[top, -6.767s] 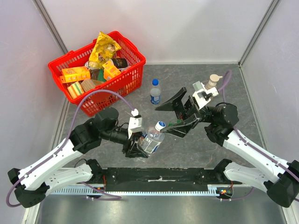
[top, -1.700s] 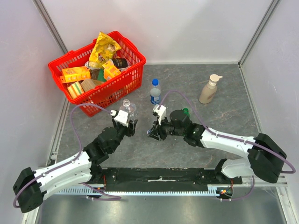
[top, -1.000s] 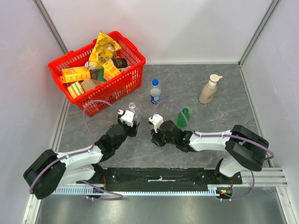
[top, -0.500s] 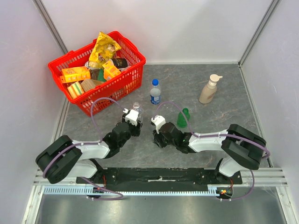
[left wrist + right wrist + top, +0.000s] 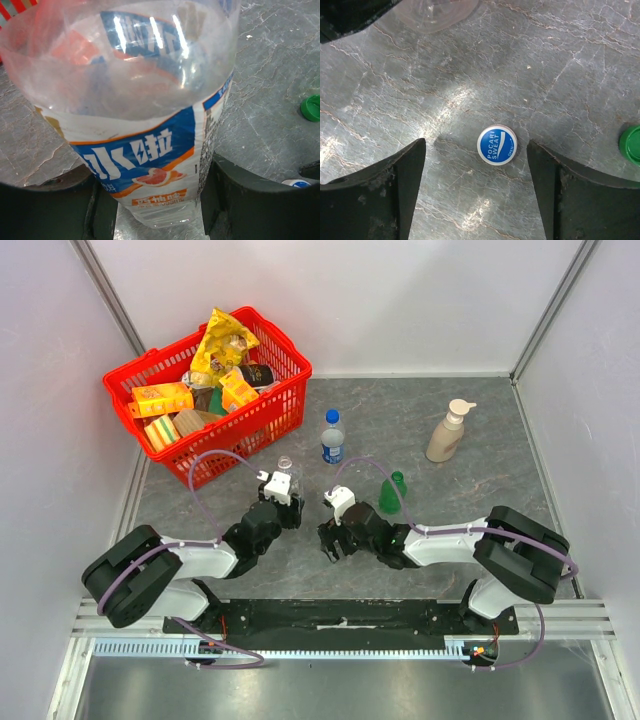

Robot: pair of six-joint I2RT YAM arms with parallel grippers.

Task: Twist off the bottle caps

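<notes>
Cap, blue (image 5: 497, 144), lies flat on worktop (image 5: 570, 60) toward its near edge, between the spread fingers of right claw (image 5: 476, 150), touching neither. Green cap (image 5: 631, 144) lies near. Left claw (image 5: 155, 197) pinches upright uncapped clear bottle (image 5: 145, 125).

Glossy, see-through plastic bottle (image 5: 125, 65) with a shiny printed label (image 5: 145, 165); smooth blue plastic cap (image 5: 497, 144); grey, veined, stone-look tabletop (image 5: 580, 70) with a soft sheen.
</notes>
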